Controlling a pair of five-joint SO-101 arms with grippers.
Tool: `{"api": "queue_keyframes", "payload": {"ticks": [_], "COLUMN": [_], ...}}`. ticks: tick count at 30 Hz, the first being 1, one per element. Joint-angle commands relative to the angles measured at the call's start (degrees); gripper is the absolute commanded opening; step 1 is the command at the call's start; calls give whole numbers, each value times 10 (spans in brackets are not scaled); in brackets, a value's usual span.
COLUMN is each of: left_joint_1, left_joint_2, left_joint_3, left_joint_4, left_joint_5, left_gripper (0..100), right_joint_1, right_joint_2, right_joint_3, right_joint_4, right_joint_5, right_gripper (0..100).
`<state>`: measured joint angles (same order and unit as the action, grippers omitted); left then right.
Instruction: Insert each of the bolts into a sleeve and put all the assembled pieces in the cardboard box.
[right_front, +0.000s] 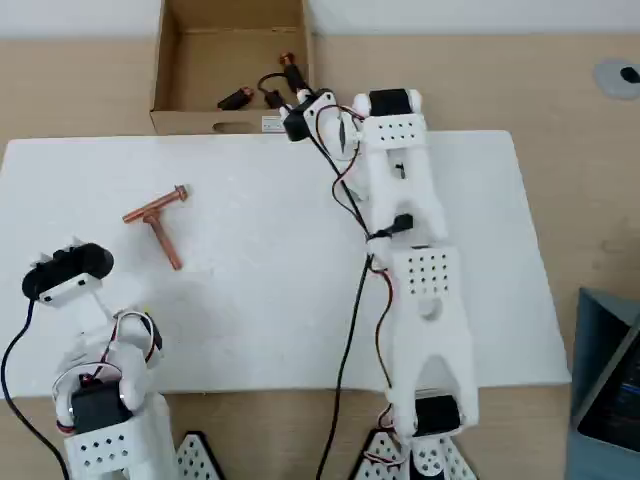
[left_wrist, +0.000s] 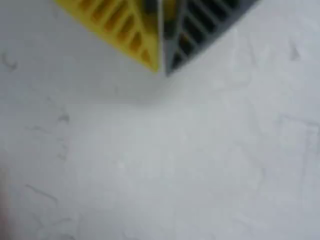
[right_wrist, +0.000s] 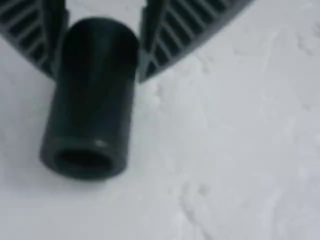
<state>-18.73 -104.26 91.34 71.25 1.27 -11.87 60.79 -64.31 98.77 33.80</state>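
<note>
Nearest my base, over the front left corner of the white mat (right_front: 260, 320), my left claw (left_wrist: 161, 67) is hanging closed on nothing, its yellow and grey fingertips (left_wrist: 135, 40) meeting above the bare surface. Farther out on that side, 2 copper bolts (right_front: 155, 205) are lying on the mat, touching each other in a rough T. My right arm is spanning the mat to its far edge, and there my right claw (right_wrist: 95, 75) is gripping 1 black sleeve (right_wrist: 90, 120) between its fingers, the sleeve's open end pointing away from the claw. I cannot tell whether the sleeve is resting on the mat or hanging just above it. Just beyond that claw, the cardboard box (right_front: 200, 122) is sitting on the desk (right_front: 560, 90) against the mat's far edge, and dark-and-copper assembled pieces (right_front: 238, 98) are lying inside it, toward its right side.
</note>
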Motion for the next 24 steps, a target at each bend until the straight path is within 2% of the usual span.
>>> {"api": "queue_keyframes", "payload": {"ticks": [1,6,22,24], "left_joint_1": [-7,-7,-7,-7], "left_joint_2": [-3,-3,-3,-3], "left_joint_3": [0,0,0,0], "left_joint_4": [-4,-4,-4,-4], "left_joint_5": [3,3,4,4], "left_gripper": [4,4,4,4], "right_joint_1": [2,-4,-20,-20], "right_joint_2": [-2,-2,31,39], "right_joint_3": [-45,-63,-65,-65], "right_joint_4": [-4,-3,-11,-11], "right_joint_5": [5,5,25,25], "right_gripper": [90,184,184,156]}}
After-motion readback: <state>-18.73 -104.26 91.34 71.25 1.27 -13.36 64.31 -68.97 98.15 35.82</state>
